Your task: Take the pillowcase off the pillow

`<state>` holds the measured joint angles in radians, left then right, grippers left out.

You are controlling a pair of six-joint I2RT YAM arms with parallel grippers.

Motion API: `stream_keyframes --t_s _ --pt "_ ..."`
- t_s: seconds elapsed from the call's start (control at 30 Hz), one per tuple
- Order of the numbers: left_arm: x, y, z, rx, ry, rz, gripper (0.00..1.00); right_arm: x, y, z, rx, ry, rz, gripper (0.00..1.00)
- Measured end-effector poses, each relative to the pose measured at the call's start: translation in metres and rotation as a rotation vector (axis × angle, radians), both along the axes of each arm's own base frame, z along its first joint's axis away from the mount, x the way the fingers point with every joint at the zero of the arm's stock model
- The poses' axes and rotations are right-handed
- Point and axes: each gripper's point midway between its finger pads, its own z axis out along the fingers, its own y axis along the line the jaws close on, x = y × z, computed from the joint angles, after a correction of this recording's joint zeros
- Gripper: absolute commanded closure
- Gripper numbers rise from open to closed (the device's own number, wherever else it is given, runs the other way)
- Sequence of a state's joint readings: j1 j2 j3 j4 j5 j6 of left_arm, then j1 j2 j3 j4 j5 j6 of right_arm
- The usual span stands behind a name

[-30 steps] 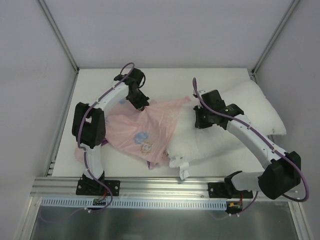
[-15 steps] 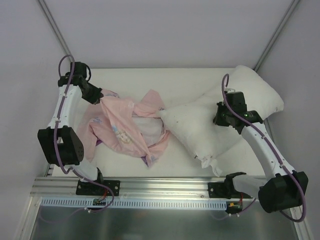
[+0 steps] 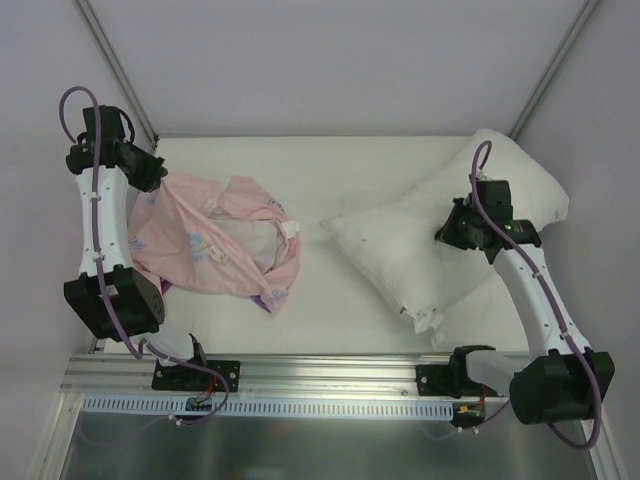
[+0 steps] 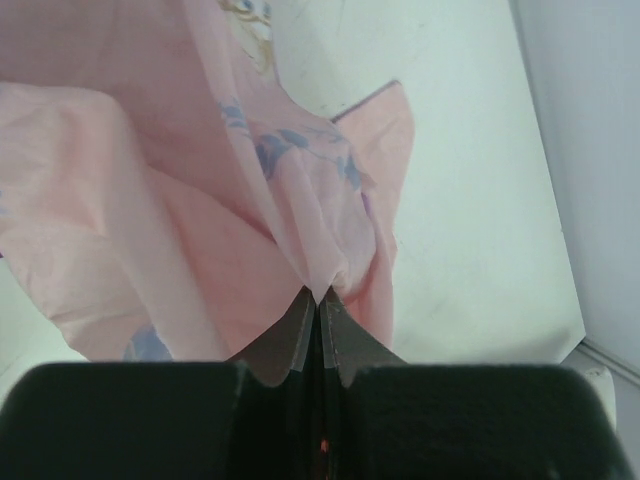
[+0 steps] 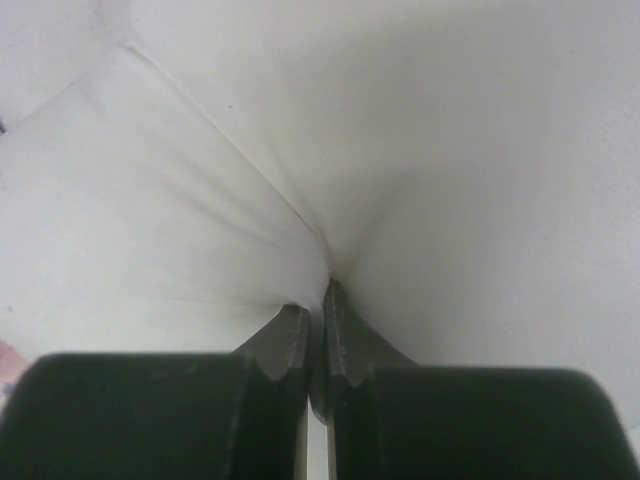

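The pillowcase (image 3: 215, 245) lies crumpled at the left of the table, pale pink side out, apart from the pillow. My left gripper (image 3: 160, 180) is shut on its upper left edge, and the pink fabric (image 4: 250, 180) hangs from the pinch in the left wrist view, where the gripper (image 4: 318, 297) shows closed jaws. The white pillow (image 3: 420, 240) lies at the right, its far end raised against the corner. My right gripper (image 3: 450, 228) is shut on a fold of the pillow (image 5: 250, 180); its jaws (image 5: 318, 300) pinch white fabric.
The white table top (image 3: 330, 165) is bounded by grey walls with metal corner posts (image 3: 120, 75). A metal rail (image 3: 330, 375) runs along the near edge. A small white tag (image 3: 420, 322) hangs at the pillow's near corner.
My left gripper pulled the pillowcase left and fully off the pillow. My right gripper drew the pillow to the right. A gap has opened between the two.
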<state>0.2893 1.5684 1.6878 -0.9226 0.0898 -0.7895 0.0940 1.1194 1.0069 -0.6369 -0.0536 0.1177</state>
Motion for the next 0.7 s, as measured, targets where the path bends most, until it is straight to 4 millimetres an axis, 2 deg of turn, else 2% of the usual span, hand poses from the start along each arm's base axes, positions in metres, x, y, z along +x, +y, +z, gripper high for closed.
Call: stream_keyframes --t_s 0.1,0.17,0.2,0.23,0.3,0.37,0.4,0.43,0.47,0.53,0.63,0.7 --pt "0.003 0.001 0.013 0.029 -0.03 -0.022 1.0 0.011 0.011 0.01 0.016 -0.006 0.016 0.99" --pt "0.003 0.002 0.017 0.043 -0.037 -0.036 0.75 0.022 0.021 0.019 0.027 -0.011 0.028 0.99" --pt "0.003 0.002 0.019 0.051 -0.041 -0.047 0.53 0.03 0.027 0.023 0.034 -0.012 0.031 0.99" --pt "0.003 0.002 0.021 0.06 -0.047 -0.06 0.19 0.039 0.032 0.027 0.041 -0.01 0.028 0.99" --pt "0.004 0.0 0.026 0.072 -0.059 -0.082 0.03 0.06 0.042 0.032 0.042 -0.014 0.024 0.99" --pt "0.005 -0.004 0.03 0.086 -0.07 -0.11 0.01 0.089 0.052 0.037 0.029 -0.027 0.007 0.99" --pt "0.004 -0.008 0.031 0.094 -0.073 -0.131 0.01 0.104 0.057 0.039 0.029 -0.038 0.003 0.9" --pt "0.003 -0.013 0.033 0.101 -0.076 -0.151 0.01 0.118 0.061 0.038 0.031 -0.035 0.0 0.41" --pt "0.002 -0.019 0.034 0.11 -0.081 -0.178 0.01 0.134 0.066 0.04 0.045 -0.036 -0.004 0.23" --pt "-0.002 -0.031 0.039 0.129 -0.093 -0.228 0.01 0.17 0.074 0.044 0.068 -0.037 0.002 0.02" --pt "-0.014 -0.052 0.048 0.16 -0.116 -0.309 0.01 0.218 0.085 0.067 0.095 -0.105 0.033 0.0" --pt "-0.022 -0.065 0.055 0.176 -0.137 -0.355 0.01 0.222 0.089 0.08 0.107 -0.128 0.053 0.0"
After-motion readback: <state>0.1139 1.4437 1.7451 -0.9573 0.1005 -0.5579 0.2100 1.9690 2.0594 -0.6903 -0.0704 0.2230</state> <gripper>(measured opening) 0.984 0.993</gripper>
